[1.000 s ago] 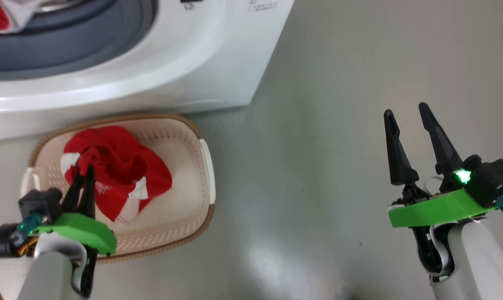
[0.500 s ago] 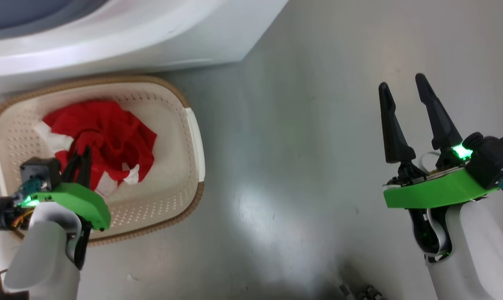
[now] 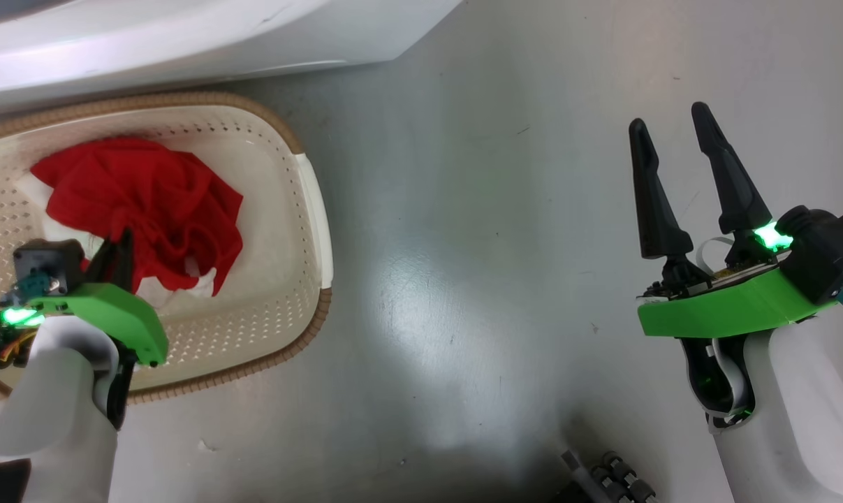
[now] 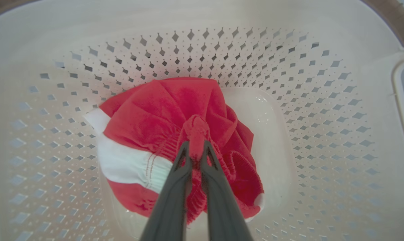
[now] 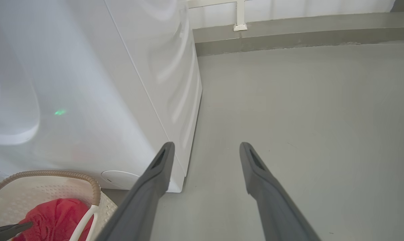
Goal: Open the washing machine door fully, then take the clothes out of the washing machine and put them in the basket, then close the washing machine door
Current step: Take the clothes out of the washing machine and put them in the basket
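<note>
the smooth grey floor point(image 3: 477, 265) takes up most of the head view, faintly glossy, with a pale sheen of reflected light near its middle. along the top edge runs the curved lower front of the washing machine point(image 3: 184, 35), hard glossy white. the right wrist view shows its flat side panel and square corner standing on that floor, with a small round cap point(image 5: 119, 177) low on the front.

the basket point(image 3: 267, 279) sits on the floor just in front of the machine, at the robot's left. it is a rounded rectangular tub of cream plastic, its walls pierced with rows of small diamond-shaped holes. its rim is wrapped in a brown woven-look band, and a plain white handle point(image 3: 315, 209) sits on the side nearer the middle of the view.

inside it, on the smooth unpierced bottom, lie the clothes point(image 4: 161, 110): a crumpled heap of soft red fabric with a white band and gathered, stitched elastic.

the left gripper point(image 4: 195, 147) reaches down into the basket, its two slim dark fingers nearly together and pinching a raised fold of the red cloth between their tips. the right gripper point(image 3: 669, 119) hangs over bare floor well apart from the basket, on a bright green mount point(image 3: 728, 314), its tapered black fingers spread wide with nothing between them.
</note>
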